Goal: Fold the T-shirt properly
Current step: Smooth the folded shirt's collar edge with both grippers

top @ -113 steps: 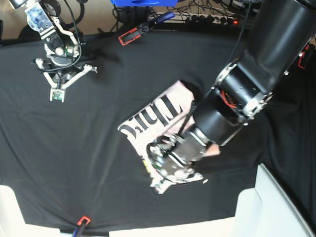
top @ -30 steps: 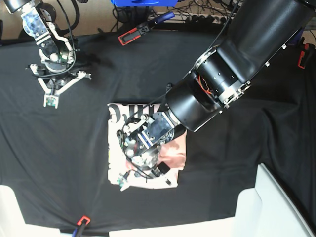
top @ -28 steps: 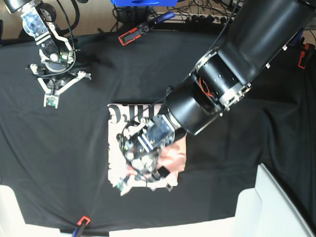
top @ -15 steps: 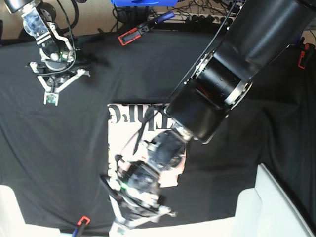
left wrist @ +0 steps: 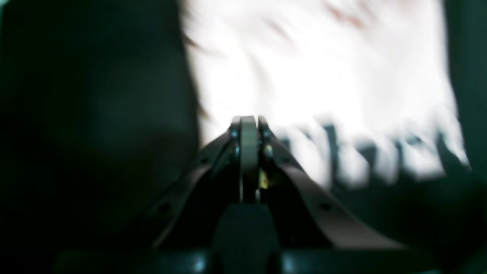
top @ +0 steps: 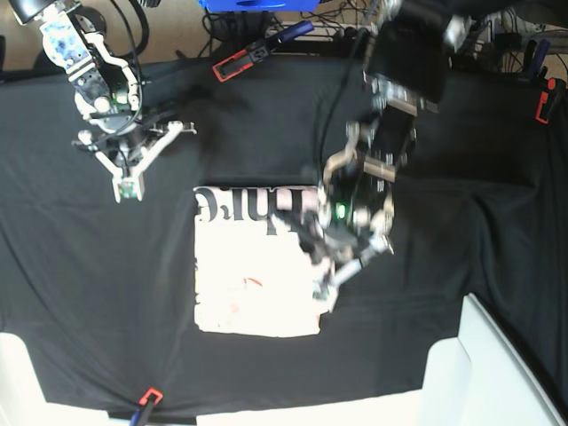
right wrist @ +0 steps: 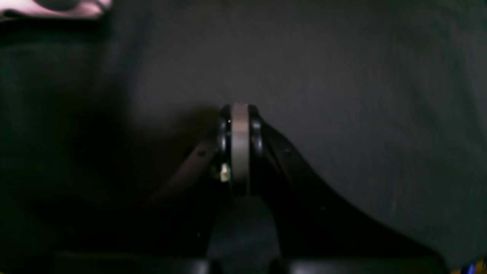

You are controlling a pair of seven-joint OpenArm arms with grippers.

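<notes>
The pale pink T-shirt (top: 253, 275) lies folded into a flat rectangle on the black cloth, with black lettering (top: 244, 204) along its far edge. In the left wrist view the T-shirt (left wrist: 323, 72) is a blurred bright patch ahead of the left gripper (left wrist: 249, 121), whose jaws are pressed together with nothing between them. From the base view, the left gripper (top: 322, 288) hangs over the shirt's right edge. The right gripper (top: 127, 186) is at the back left, off the shirt. Its wrist view shows the right gripper (right wrist: 239, 110) shut and empty over bare cloth.
Red-and-black clamps (top: 236, 65) (top: 147, 397) (top: 546, 99) pin the black table cloth (top: 106, 293) at its edges. A blue box (top: 257, 4) and cables sit beyond the far edge. A white bin (top: 484, 373) stands at the front right.
The left arm has lifted from the shirt's front edge and swung back to its right edge, closing its jaws. Most of the folded shirt now shows. The right arm has shifted slightly right.
</notes>
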